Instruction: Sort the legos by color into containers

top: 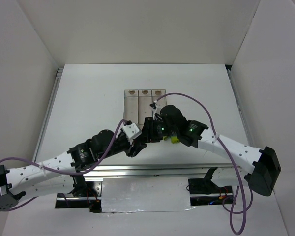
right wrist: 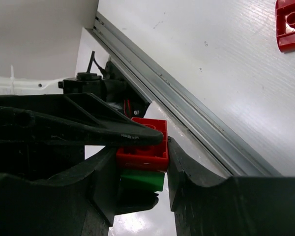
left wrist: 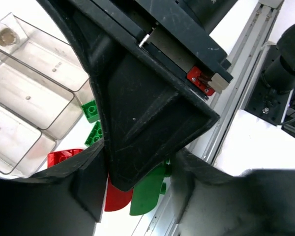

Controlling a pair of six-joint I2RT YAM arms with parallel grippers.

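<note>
Red-on-green lego stack (right wrist: 142, 153) pinched in right tool (right wrist: 141, 158); left tool (left wrist: 137, 187): cannot tell grip.

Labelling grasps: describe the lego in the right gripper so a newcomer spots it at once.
In the right wrist view, find the metal rail crossing diagonally; just below it sits the right gripper. Pinched in it is a red lego joined to a green lego, unlike the loose red lego lying alone at the upper right.
</note>
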